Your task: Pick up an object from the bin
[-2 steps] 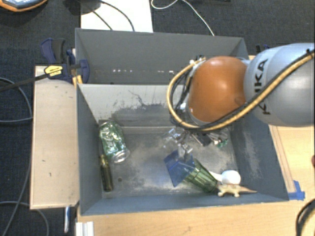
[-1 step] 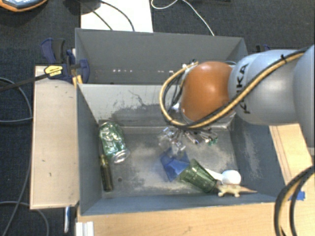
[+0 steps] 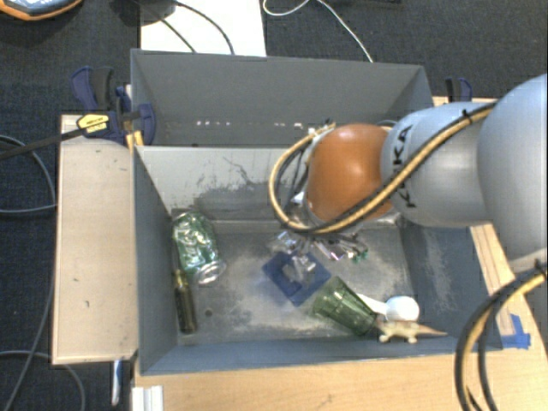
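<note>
Fingers (image 3: pixel 297 262) of mine hang low near the middle of the grey metal bin (image 3: pixel 274 97), under the rounded orange cover (image 3: pixel 342 174) on my wrist. A yellow-and-black cable (image 3: pixel 278 187) loops round the left side of that cover. My arm comes in from the right.

Right beneath my tips lies a flat blue square piece (image 3: pixel 288 283), turned so that one corner points toward the near wall. My tips are down at its upper edge and look to be touching it, though I cannot be sure of that. Nor can I tell how far apart they stand, since the metal parts run together from this angle. I see nothing lifted between them.

Just right of the blue piece, a dark green ribbed plastic cone cup (image 3: pixel 339 305) lies on its side, its wide mouth facing the blue piece and close to it. At the cup's narrow end sits a white rounded plastic piece (image 3: pixel 401 308). Below that, a tan toy lizard (image 3: pixel 409 332) stretches along the near wall toward the right corner.

Well apart from me, on the left side of the floor, rests a crumpled green drinks can (image 3: pixel 195 245), tilted. A slim dark green bottle (image 3: pixel 183 302) lies just beside it, along the left wall.
</note>
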### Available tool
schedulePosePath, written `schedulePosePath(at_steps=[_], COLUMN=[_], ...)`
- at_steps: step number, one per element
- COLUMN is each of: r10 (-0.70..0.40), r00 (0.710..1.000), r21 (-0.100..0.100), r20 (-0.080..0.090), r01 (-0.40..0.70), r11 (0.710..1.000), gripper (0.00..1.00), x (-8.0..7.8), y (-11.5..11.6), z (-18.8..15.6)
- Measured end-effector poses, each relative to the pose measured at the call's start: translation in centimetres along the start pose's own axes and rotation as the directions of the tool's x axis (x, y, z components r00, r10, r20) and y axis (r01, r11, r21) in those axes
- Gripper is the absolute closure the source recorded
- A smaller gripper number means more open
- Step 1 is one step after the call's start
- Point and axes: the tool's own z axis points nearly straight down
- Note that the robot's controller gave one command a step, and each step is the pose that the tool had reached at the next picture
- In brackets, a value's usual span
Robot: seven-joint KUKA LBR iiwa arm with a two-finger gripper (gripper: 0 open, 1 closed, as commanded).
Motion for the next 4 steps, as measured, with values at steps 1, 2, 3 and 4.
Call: schedulePosePath(at_steps=[1, 2, 3, 4], r10=[-0.029, -0.014, 0.006, -0.014], r00=[0.999, 1.000, 1.000, 1.000], r21=[0.006, 0.002, 0.009, 0.005], r20=[0.012, 0.008, 0.020, 0.015], r01=[0.029, 0.014, -0.007, 0.014], r11=[1.000, 1.000, 1.000, 1.000], gripper=[1.00, 1.00, 1.00, 1.00], x=[-0.5, -0.6, 0.1, 0.3], y=[0.6, 0.4, -0.4, 0.9], z=[-5.1, -4.5, -9.8, -18.5])
